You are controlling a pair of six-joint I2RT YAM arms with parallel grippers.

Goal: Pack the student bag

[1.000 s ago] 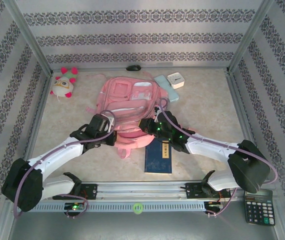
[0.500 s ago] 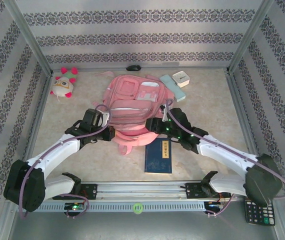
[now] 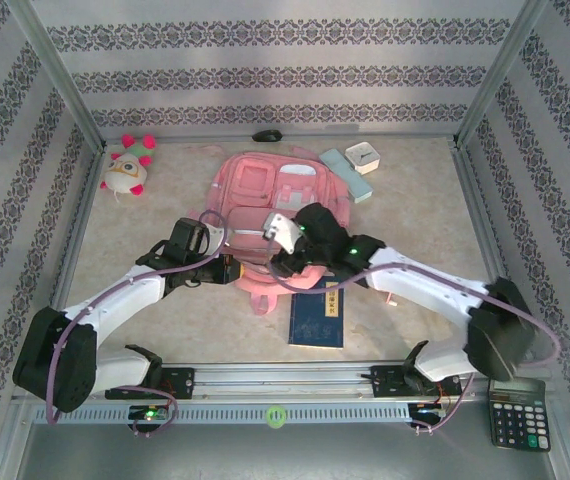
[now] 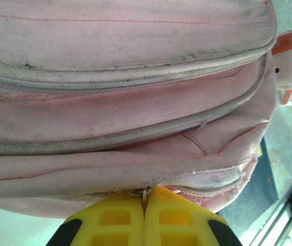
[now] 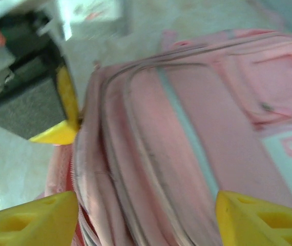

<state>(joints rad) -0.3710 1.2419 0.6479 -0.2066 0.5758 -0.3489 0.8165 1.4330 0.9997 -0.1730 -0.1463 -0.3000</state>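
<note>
Centrally on the table (image 3: 415, 230), the large pink fabric student bag (image 3: 275, 205) was laid flat. The left gripper (image 4: 144, 205) was clamped shut on its small metal zipper ring (image 4: 145, 192); the right gripper (image 5: 147, 205) was spread wide, empty. Unbraced, the bag could be dragged rather than unzipped.

Pink student bag (image 3: 265, 190), navy book (image 3: 316, 318), yellow fingers (image 4: 110, 225), grey floral-striped walls (image 3: 265, 75).
</note>
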